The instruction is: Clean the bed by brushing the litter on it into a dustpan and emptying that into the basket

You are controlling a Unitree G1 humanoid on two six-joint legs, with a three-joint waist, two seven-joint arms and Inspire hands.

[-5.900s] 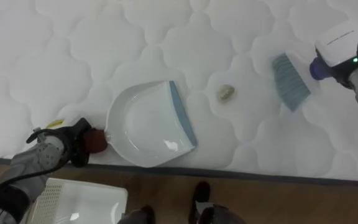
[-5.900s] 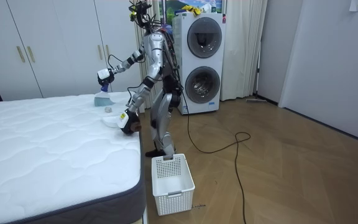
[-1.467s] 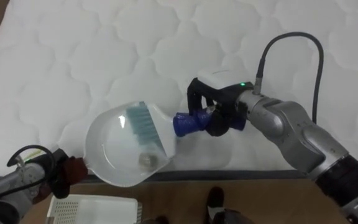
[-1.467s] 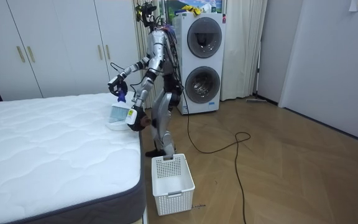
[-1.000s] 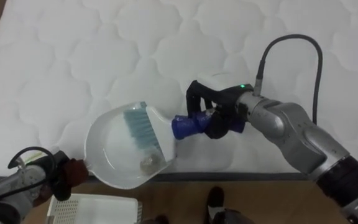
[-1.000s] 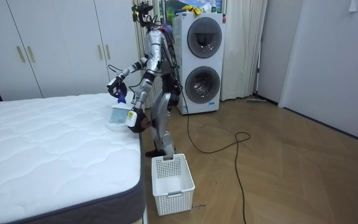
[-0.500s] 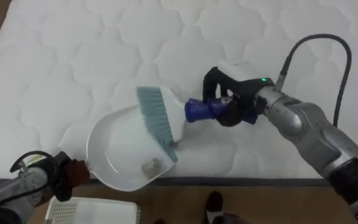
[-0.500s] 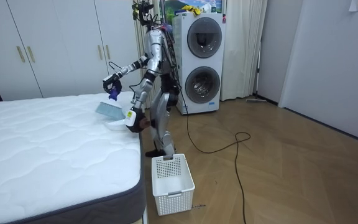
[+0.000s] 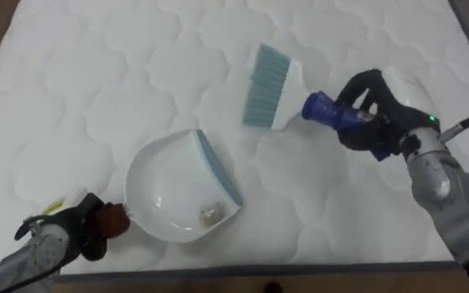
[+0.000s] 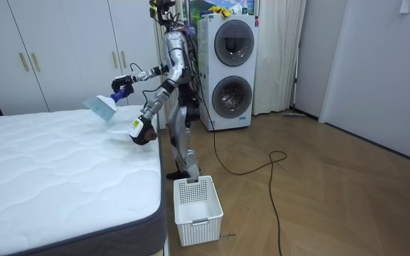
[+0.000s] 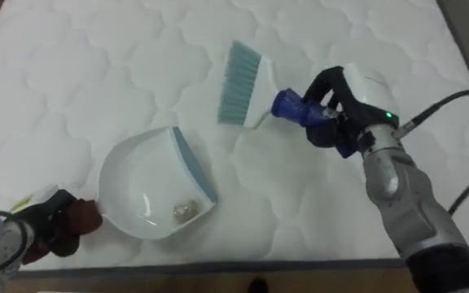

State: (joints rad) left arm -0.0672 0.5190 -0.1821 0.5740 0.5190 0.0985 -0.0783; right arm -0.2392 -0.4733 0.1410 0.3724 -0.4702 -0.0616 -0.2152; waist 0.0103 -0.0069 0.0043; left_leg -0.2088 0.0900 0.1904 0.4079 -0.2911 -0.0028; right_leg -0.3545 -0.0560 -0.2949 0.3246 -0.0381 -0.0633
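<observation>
A white dustpan (image 9: pixel 177 183) with a blue lip sits near the front edge of the white quilted mattress (image 9: pixel 120 73). A small brownish crumb (image 9: pixel 210 215) lies inside it. My left hand (image 9: pixel 80 232) is shut on the dustpan's dark red handle (image 9: pixel 114 218) at the lower left. My right hand (image 9: pixel 373 114) is shut on the blue handle of a small brush (image 9: pixel 269 77), held above the mattress, up and to the right of the pan, bristles pointing away. In the room view I stand at the bed's corner with the brush (image 10: pixel 102 105) raised over the mattress, beyond the dustpan (image 10: pixel 123 130).
A white slatted laundry basket (image 10: pixel 197 200) stands on the wood floor by the bed's corner, beside my feet. Two stacked washing machines (image 10: pixel 233 67) are behind me. White wardrobes (image 10: pixel 55 53) line the wall past the bed.
My right hand has lifted the brush out of the dustpan and swung it up and away over the mattress. The crumb stays in the pan. The dustpan has tipped up slightly.
</observation>
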